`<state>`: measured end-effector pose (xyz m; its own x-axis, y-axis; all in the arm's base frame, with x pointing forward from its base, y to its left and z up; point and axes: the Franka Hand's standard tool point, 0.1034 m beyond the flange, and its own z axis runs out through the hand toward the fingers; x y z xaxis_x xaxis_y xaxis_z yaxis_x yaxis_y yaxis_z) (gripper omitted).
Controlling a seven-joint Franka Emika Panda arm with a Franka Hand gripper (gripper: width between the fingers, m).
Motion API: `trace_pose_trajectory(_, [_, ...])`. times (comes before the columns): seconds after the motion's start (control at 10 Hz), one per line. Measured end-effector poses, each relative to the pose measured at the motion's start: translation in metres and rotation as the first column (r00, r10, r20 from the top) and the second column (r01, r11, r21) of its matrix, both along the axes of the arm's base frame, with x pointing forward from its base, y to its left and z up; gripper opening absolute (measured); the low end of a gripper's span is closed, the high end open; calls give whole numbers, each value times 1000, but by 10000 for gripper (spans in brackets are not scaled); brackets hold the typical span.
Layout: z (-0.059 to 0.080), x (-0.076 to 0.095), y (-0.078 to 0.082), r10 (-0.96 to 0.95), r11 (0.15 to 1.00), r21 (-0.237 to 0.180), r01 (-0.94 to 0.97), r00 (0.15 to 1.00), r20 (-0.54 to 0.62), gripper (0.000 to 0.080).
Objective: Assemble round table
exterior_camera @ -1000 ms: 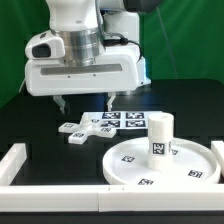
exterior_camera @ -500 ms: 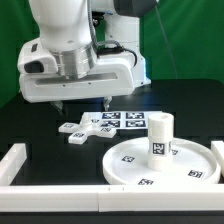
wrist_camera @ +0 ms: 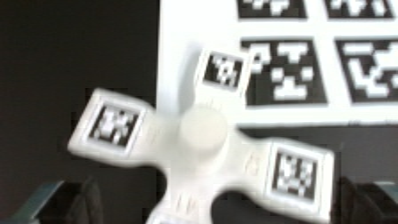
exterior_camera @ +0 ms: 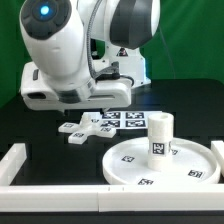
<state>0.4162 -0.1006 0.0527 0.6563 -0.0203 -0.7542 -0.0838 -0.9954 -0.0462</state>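
Gripper spread wide over white cross-shaped base

The arm hangs low, its gripper pointing down with jaws spread wide.

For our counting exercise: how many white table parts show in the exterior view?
3. The round disc lies at the exterior view's right, the leg upright on it; the cross-shaped base lies toward the exterior view's left. The arm could hide more.
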Motion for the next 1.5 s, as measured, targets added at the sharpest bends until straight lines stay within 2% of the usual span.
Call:
trace_pose_trajectory(0.1, [-3,2,-2,-3,1000,-1,3,999,-47,649])
trace_pose_trajectory(0.4, [-13,-3,2,49,999,20,-48,997,-51,649])
trace_pose_trajectory(0.7, [-13,-3,0,38,999,12,-38,998,-52,649])
trace_pose_trajectory(0.9, [-12,-10,1,11,1000,-15,-13,988,-152,649])
trace_pose_trajectory(1.0, [-15,-10,0,11,1000,-21,-14,988,-156,649])
trace_pose_trajectory(1.2, [-15,-19,0,-8,1000,-24,2,971,-237,649])
trace_pose_trajectory(1.4, [-18,-18,-2,-8,1000,-31,1,974,-226,649])
trace_pose_trajectory(1.5, [-28,-29,0,-17,999,-48,6,973,-229,649])
